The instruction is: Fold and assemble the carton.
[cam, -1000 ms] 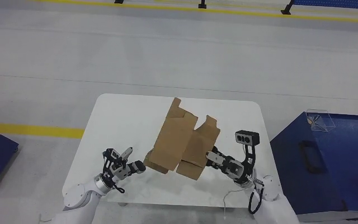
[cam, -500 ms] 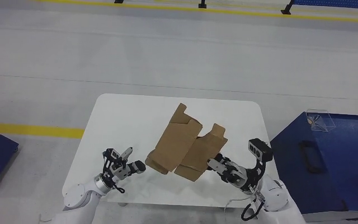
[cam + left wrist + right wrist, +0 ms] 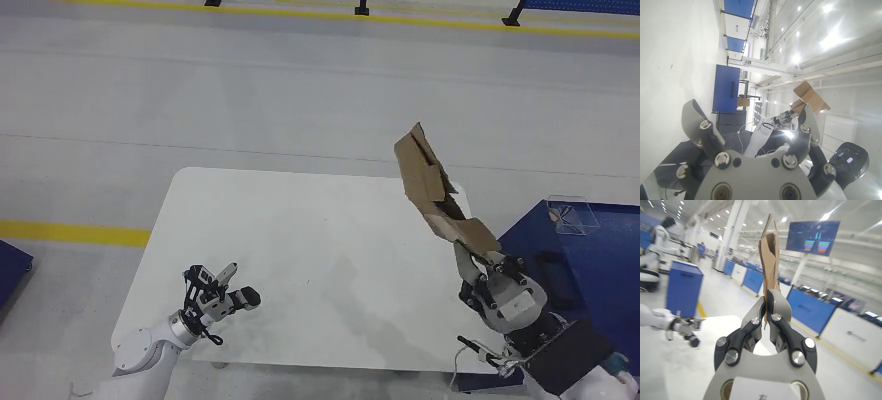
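Nearest, over the front left corner of the table (image 3: 300, 230): left gripper (image 3: 238, 283), spread wide, holding nothing. Shows the same wide spread from its own wrist camera (image 3: 749, 108), with bare white tabletop alongside. Hangs low, but clear of the surface.

Just off the front right corner: right gripper (image 3: 468, 255), raised above table height and clamped tight on the carton (image 3: 430, 185). Pinches one lower edge of the cardboard between both pads (image 3: 769, 302), with no gap to either side of the sheet.

Farther out, the carton itself: brown, mostly flat, not yet squared up. Held in the air, clear of the tabletop. Rises up and away from the right gripper over the table's right edge, toward the far right corner. Seen edge-on from the right wrist (image 3: 769, 256), with the panels slightly parted and the top flaps loose and splayed at the far end. Sits well apart from the left gripper, with the width of the table between them.

Right of the table: blue cabinet (image 3: 580, 290), with a clear box (image 3: 572, 215) on its far corner.

Beyond the table: grey floor, crossed by a yellow line (image 3: 70, 234) on the left. Farther still, from the right wrist: blue and white barriers (image 3: 751, 279) and a screen (image 3: 813, 236) up on a pole.
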Motion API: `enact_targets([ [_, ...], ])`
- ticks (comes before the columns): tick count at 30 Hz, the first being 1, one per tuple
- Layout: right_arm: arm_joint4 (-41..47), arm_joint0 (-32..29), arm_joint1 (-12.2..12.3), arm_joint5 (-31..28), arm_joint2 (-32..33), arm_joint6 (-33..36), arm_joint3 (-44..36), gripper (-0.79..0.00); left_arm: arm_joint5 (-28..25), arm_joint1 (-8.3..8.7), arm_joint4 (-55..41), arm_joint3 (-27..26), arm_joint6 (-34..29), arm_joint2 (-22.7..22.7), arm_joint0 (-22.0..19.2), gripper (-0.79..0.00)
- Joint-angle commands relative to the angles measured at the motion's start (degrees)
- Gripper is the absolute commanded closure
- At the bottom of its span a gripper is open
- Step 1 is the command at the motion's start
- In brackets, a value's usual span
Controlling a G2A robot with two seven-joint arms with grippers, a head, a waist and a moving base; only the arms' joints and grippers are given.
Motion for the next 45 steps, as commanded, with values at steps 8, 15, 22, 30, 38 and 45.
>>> enact_targets([
  [8,-43.5,-11.6,0.0,39.8,-8.4,-20.8,-0.2,0.0,0.0,0.0,0.0,0.0,0.0,0.0,0.0,-0.785],
  [15,-62.7,-15.5,-0.3,59.4,-12.7,-16.1,-0.2,0.0,0.0,0.0,0.0,0.0,0.0,0.0,0.0,-0.785],
  [22,-47.6,-14.6,0.3,46.4,-14.6,-16.3,-0.2,0.0,0.0,0.0,0.0,0.0,0.0,0.0,0.0,-0.785],
  [30,-2.6,-9.5,2.7,-6.8,-3.6,-20.4,-0.2,0.0,0.0,0.0,0.0,0.0,0.0,0.0,0.0,-0.785],
  [38,33.2,-1.5,6.4,-27.2,-12.7,-0.2,12.8,0.0,0.0,0.0,0.0,0.0,0.0,0.0,0.0,-0.785],
  [45,72.6,8.5,11.8,-27.2,-30.0,27.4,25.9,0.0,0.0,0.0,0.0,0.0,0.0,0.0,0.0,-0.785],
])
